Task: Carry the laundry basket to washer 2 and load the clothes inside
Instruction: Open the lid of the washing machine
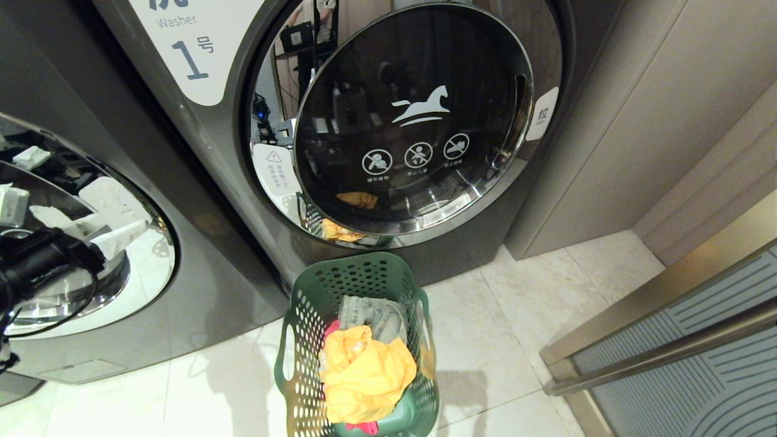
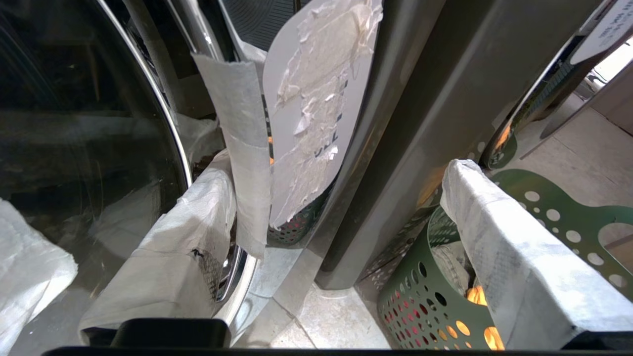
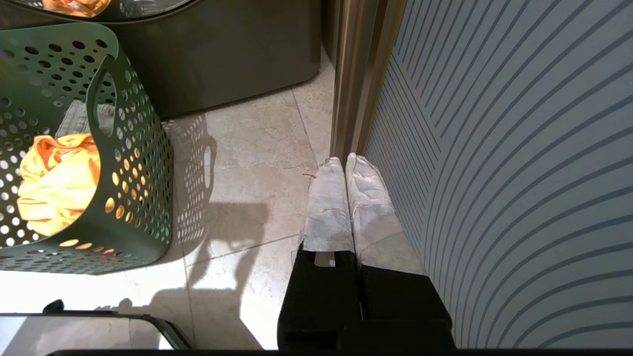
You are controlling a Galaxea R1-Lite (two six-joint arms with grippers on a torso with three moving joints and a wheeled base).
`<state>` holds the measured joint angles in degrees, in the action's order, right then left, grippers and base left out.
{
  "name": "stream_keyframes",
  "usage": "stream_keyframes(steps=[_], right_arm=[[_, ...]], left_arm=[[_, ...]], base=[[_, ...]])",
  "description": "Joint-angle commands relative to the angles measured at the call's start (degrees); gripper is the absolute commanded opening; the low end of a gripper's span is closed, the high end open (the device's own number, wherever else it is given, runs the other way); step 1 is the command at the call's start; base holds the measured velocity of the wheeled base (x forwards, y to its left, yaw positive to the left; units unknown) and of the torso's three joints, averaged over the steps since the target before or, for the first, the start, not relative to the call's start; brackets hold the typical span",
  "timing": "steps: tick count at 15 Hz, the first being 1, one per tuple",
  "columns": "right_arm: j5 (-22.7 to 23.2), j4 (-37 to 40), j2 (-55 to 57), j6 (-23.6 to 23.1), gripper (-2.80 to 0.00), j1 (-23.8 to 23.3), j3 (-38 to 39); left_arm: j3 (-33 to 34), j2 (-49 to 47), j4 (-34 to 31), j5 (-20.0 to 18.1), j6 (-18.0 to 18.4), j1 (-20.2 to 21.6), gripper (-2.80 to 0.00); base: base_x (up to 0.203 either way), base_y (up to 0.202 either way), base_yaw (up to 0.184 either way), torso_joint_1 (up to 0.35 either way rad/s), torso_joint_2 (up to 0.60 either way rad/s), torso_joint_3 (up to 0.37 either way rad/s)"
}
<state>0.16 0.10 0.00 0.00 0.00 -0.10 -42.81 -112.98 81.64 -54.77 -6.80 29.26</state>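
The dark green laundry basket [image 1: 290, 340] stands on the floor in front of a closed washer labelled 1 [image 1: 413, 121]. In it lie the clothes: a yellow garment [image 1: 367, 373] on top, grey-green denim [image 1: 371, 315] behind it, and a pink-red piece [image 1: 364, 428] underneath. My left gripper [image 2: 336, 170] is open and empty, level with the chrome door ring [image 2: 170, 123] of the neighbouring washer [image 1: 200, 243] to the left. One finger lies over that ring, the other over the basket [image 2: 430, 306]. That washer's label [image 2: 316, 99] is covered in torn tape, so I cannot tell whether it is washer 2. My right gripper [image 3: 343, 163] hangs shut and empty.
A striped grey panel [image 3: 494, 148] with a metal frame [image 1: 655, 328] stands close on the right, beside the right gripper. Pale floor tiles [image 1: 534, 291] stretch between the basket and that panel. The left arm [image 1: 36, 261] shows at the left edge of the head view.
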Motion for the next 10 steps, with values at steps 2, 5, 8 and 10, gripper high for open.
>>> stream_keyframes(steps=[2,5,8,10], right_arm=[[0.02,-0.01,0.09,0.00,-2.80,0.00,0.01],[0.02,-0.01,0.09,0.00,-2.80,0.00,0.01],[0.02,-0.01,0.09,0.00,-2.80,0.00,0.01],[0.02,-0.01,0.09,0.00,-2.80,0.00,0.01]], left_arm=[[-0.06,0.26,0.45,-0.95,-0.14,0.10,0.00],[-0.77,-0.22,0.45,-0.95,-0.05,0.10,0.00],[-2.30,-1.44,0.45,-0.49,0.15,-0.22,0.00],[-3.07,-2.24,0.45,-0.19,0.47,-0.34,0.00]], base=[[0.000,0.000,0.000,0.000,0.00,0.000],[0.000,0.000,0.000,0.000,0.00,0.000],[0.000,0.000,0.000,0.000,0.00,0.000],[0.000,0.000,0.000,0.000,0.00,0.000]])
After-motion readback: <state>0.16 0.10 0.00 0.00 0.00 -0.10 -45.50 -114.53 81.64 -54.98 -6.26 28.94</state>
